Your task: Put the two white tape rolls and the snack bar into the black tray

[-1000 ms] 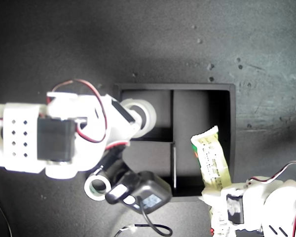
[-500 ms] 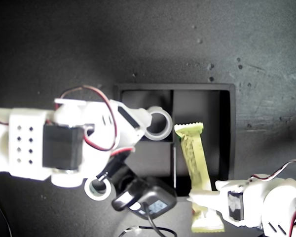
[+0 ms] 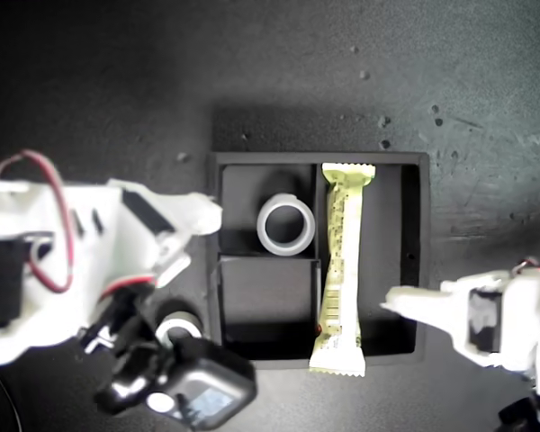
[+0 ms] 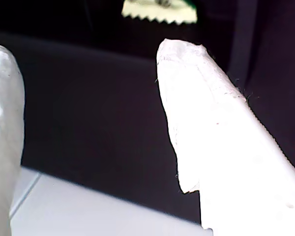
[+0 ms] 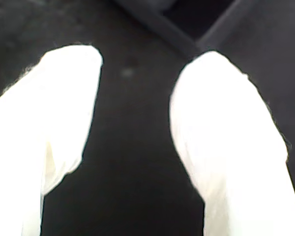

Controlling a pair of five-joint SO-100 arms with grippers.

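Observation:
The black tray lies mid-table. One white tape roll stands in its small compartment at the far left in the exterior view. The snack bar lies along the long compartment, its near end over the tray's wall; its crimped end shows in the first wrist view. A second tape roll sits on the table outside the tray, half hidden by an arm. My first gripper is open and empty at the tray's right wall in the exterior view. My second gripper is open and empty, just outside the tray.
The second arm's black wrist camera hangs over the table near the loose roll. A corner of the tray's wall shows beyond the second gripper's fingers. Dark table surface surrounds the tray.
The second gripper let go of the tape roll in the tray and drew back toward the exterior view's left. The first gripper laid the snack bar in the long compartment, released it and pulled away rightward.

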